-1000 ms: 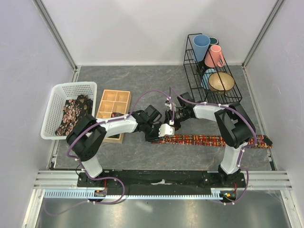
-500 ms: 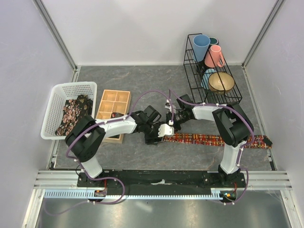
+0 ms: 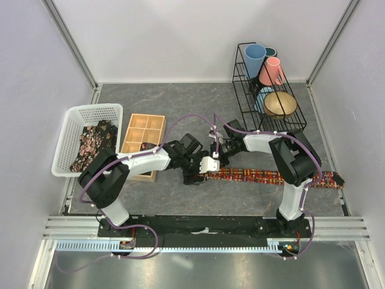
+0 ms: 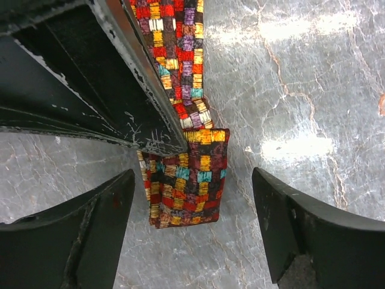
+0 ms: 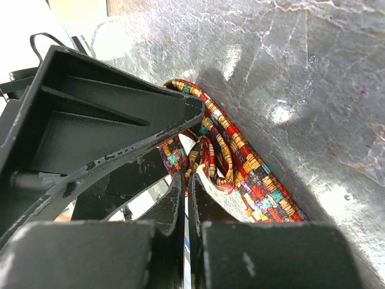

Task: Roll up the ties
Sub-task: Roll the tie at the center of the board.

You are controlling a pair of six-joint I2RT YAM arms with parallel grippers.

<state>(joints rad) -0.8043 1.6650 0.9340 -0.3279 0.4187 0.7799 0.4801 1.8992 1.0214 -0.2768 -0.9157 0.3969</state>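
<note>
A tie [image 3: 271, 177] in small red, yellow and orange blocks lies stretched across the grey table, its far end near the right edge. Its left end is folded back on itself [image 4: 186, 192] and curls up [image 5: 216, 162] at my right gripper's tip. My right gripper [image 3: 215, 158] [image 5: 187, 177] is shut, pinching that folded end. My left gripper [image 3: 203, 171] [image 4: 192, 180] stands open wide around the fold, both fingers [image 4: 90, 223] clear of the cloth. More ties [image 3: 93, 144] lie in the basket.
A white plastic basket [image 3: 72, 117] stands at the left. Beside it is a wooden compartment tray [image 3: 144, 129]. At the back right, a black wire rack [image 3: 240, 90] holds cups and a bowl. The two arms cross close together at the table's middle.
My left gripper has opened wide and let go of the tie's end. My right gripper has shut on the fold, and both have shifted slightly left.
</note>
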